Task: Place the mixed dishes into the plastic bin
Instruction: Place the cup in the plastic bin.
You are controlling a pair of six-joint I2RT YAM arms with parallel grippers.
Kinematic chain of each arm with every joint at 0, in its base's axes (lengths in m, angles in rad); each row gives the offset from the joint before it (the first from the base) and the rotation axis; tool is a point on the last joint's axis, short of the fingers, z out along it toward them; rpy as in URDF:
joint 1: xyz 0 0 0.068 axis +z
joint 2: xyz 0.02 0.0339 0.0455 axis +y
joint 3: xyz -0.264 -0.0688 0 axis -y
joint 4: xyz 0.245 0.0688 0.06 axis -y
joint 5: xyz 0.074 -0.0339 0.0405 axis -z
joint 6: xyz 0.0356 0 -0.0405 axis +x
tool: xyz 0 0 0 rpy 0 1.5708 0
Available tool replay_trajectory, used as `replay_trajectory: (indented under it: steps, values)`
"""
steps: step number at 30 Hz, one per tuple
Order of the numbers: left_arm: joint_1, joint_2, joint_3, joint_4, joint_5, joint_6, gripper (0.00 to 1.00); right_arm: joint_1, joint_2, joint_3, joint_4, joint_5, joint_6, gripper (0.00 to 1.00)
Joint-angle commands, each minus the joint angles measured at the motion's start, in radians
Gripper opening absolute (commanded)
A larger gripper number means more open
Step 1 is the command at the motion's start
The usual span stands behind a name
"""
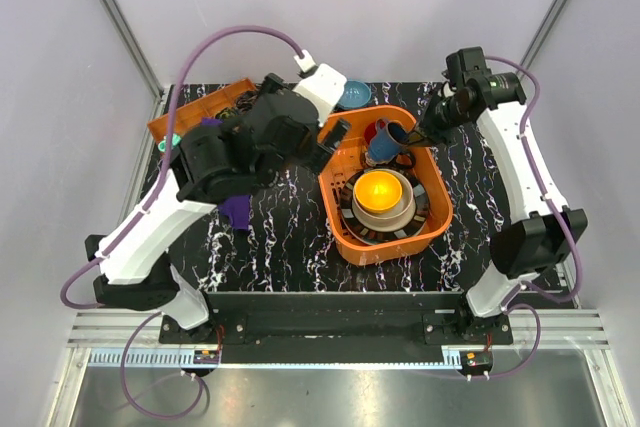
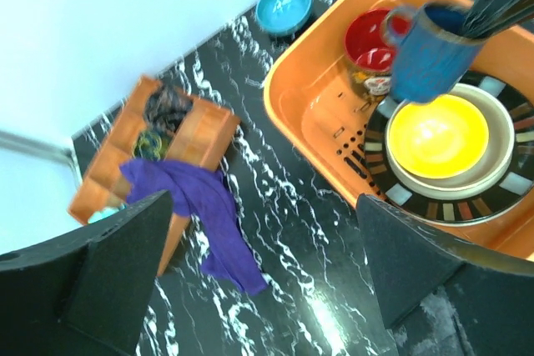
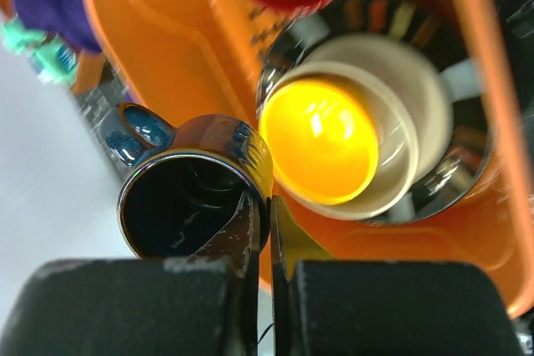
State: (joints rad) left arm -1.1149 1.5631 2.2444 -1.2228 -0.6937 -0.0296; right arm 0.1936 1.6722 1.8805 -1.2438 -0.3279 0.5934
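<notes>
The orange plastic bin point(image 1: 340, 229) stands right of the table's middle. In it lie a dark striped-rim plate point(image 1: 352, 211), a beige bowl point(image 1: 402, 211) with an orange-yellow bowl point(image 1: 382, 190) nested inside, and a red mug point(image 1: 371, 132). My right gripper point(image 3: 269, 206) is shut on the rim of a dark blue mug point(image 3: 219, 136), one finger inside and one outside, holding it above the bin's far end point(image 1: 386, 144). My left gripper point(image 2: 263, 206) is open and empty above the bare table left of the bin. A small blue bowl point(image 1: 353, 95) sits on the table behind the bin.
A flat brown-orange compartment tray point(image 2: 203, 134) lies at the far left with a purple cloth point(image 2: 200, 206) draped over its near corner. A teal toy point(image 3: 46, 52) lies beside it. The left arm's body point(image 1: 230, 152) hangs over the table's left half.
</notes>
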Motion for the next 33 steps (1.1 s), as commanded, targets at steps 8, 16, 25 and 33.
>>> replay_trajectory:
  steps: [8,16,25,33]
  values:
    - [0.102,-0.063,0.017,-0.038,0.125,-0.090,0.99,0.001,0.130,0.184,0.047,0.259,-0.093,0.00]
    - [0.104,-0.058,0.018,-0.044,0.125,-0.079,0.99,0.001,0.228,0.285,0.070,0.294,-0.121,0.00]
    - [0.112,-0.060,0.012,-0.050,0.120,-0.079,0.99,0.001,0.316,0.364,0.064,0.288,-0.124,0.00]
    - [0.121,-0.067,-0.006,-0.046,0.112,-0.082,0.99,0.001,0.342,0.362,0.063,0.286,-0.150,0.00]
